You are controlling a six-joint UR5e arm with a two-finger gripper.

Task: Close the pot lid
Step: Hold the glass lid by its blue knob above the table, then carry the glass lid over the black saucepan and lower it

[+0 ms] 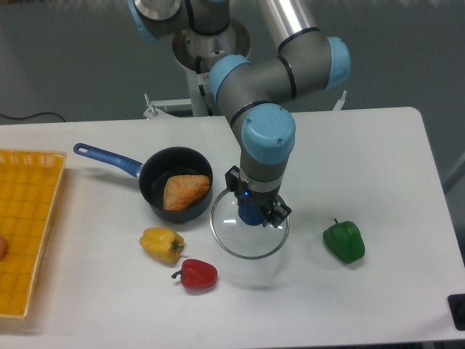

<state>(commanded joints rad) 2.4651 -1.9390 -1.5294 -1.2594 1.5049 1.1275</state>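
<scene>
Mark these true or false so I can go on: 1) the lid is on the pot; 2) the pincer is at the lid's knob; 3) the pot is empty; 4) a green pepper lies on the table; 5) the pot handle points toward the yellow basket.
1) False: the lid is beside the pot, not covering it.
2) True: the pincer is at the blue knob.
3) False: the pot holds a pastry-like piece of food.
4) True: the green pepper lies apart from the rest.
5) True: the handle points toward the yellow basket.
</scene>
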